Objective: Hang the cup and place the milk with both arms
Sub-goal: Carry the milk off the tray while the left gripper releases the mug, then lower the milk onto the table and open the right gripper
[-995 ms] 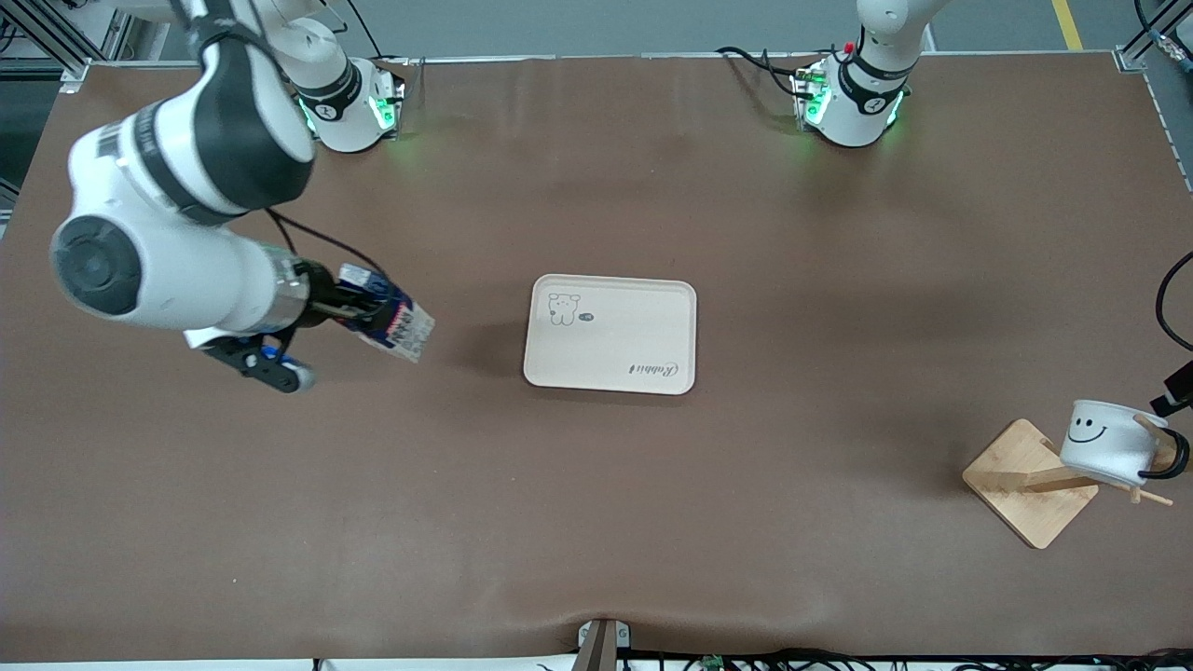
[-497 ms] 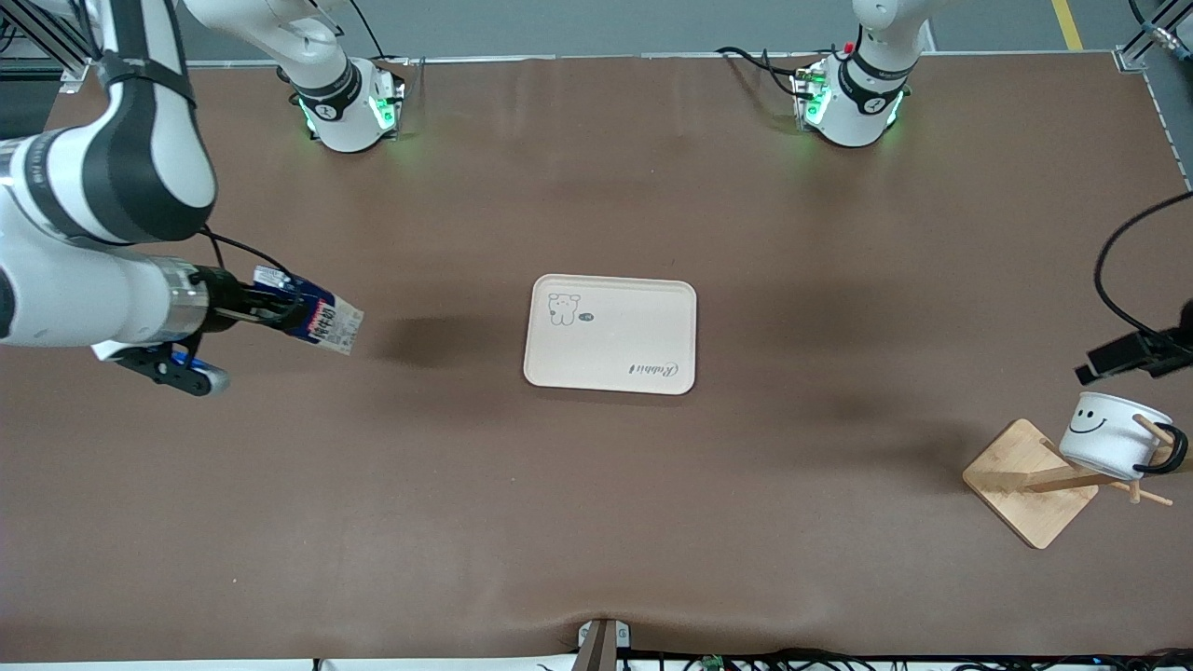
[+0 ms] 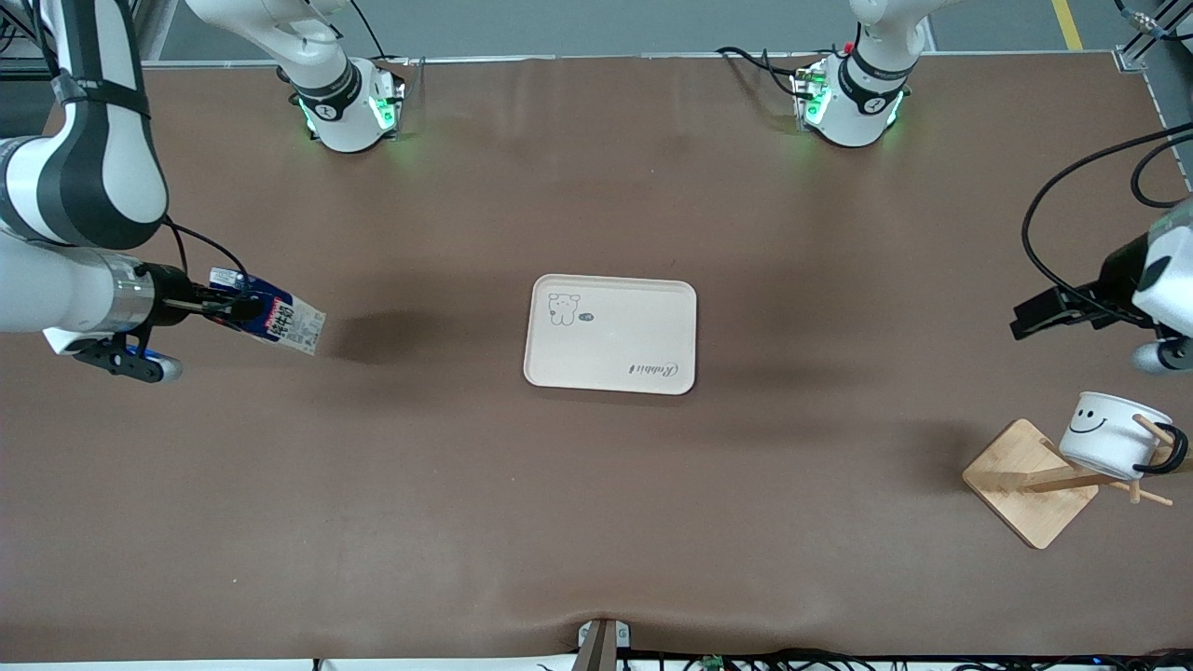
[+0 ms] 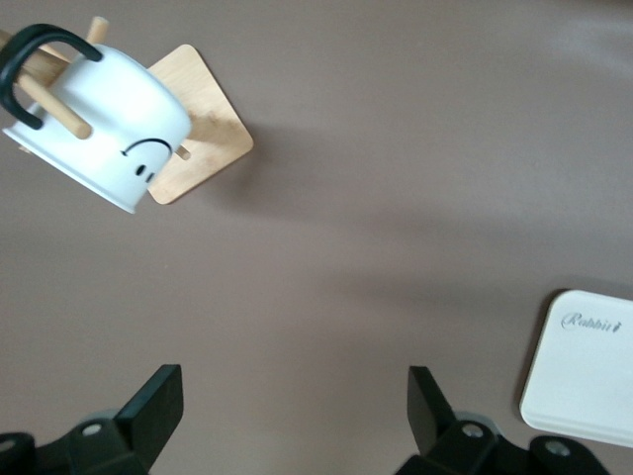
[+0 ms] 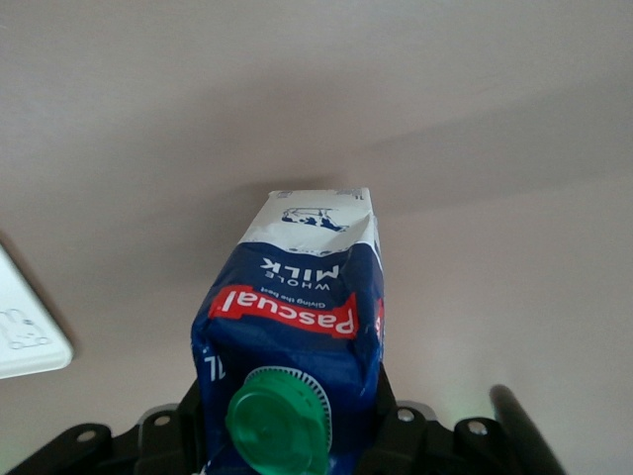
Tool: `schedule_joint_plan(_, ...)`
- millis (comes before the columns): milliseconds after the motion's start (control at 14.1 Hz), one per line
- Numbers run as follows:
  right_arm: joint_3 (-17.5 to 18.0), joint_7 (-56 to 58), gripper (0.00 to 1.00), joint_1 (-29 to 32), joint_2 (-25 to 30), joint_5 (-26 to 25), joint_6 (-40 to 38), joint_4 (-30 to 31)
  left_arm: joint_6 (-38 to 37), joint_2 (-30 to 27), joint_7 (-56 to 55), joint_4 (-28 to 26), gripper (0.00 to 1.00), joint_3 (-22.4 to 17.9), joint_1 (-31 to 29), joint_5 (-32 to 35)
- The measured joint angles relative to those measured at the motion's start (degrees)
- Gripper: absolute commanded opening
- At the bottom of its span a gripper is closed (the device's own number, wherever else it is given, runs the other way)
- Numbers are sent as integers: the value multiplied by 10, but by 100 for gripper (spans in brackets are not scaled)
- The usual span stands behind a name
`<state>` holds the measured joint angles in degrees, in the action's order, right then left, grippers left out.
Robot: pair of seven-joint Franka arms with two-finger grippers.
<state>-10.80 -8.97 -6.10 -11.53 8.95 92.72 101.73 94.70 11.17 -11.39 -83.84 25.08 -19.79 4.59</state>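
Brown matting covers the whole worktop (image 3: 596, 522), with the two green-lit arm bases along its edge farthest from the front camera. From that high front view, a cream tray (image 3: 610, 334) with a small bear drawing lies flat in the middle. Toward the right arm's end, the right hand (image 3: 244, 306) hangs in the air over bare matting, pinching the milk (image 3: 270, 318), which is tilted only somewhat with its pale lower part pointing mostly down. Toward the left arm's end, the left hand (image 3: 1023, 321) hovers over bare worktop, carrying nothing. Nearer the camera than that hand stands a wooden rack (image 3: 1028, 482), and the cup (image 3: 1113, 437) hangs from one of its pegs by the black handle, smiley face showing.

From the left wrist view, the left hand's two black fingers (image 4: 150, 404) stand spread wide apart with only matting between them. The cup (image 4: 103, 124) sits on its peg above the rack's square base (image 4: 202, 124), and a corner of the tray (image 4: 584, 371) shows.

From the right wrist view, the carton (image 5: 302, 332) fills the middle, green cap (image 5: 279, 419) closest to the lens, clamped between the right hand's fingers (image 5: 391, 411).
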Motion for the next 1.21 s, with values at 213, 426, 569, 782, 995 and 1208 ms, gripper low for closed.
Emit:
schedule_joint_plan(213,-1,76,0,45,14,-1,62,71,-4,-6,0,2,100,7,4,0)
schedule_joint_plan(426,-1,113,0,66,18,-1,114,125,-20,-10,1,18,100,9,14,0)
schedule_joint_plan(569,-1,139,0,74,19,-2,156,160,-29,-21,1,20,100,-20,55,0)
schedule_joint_plan(782,0,154,16,85,28,-3,179,185,-64,-42,1,19,100,-97,142,0)
schedule_joint_plan(995,0,155,100,85,30,-3,184,190,-69,-73,1,-11,100,-138,183,-2)
schedule_joint_plan(1208,0,154,100,85,30,-3,184,193,-66,-111,3,-49,100,-174,204,-18)
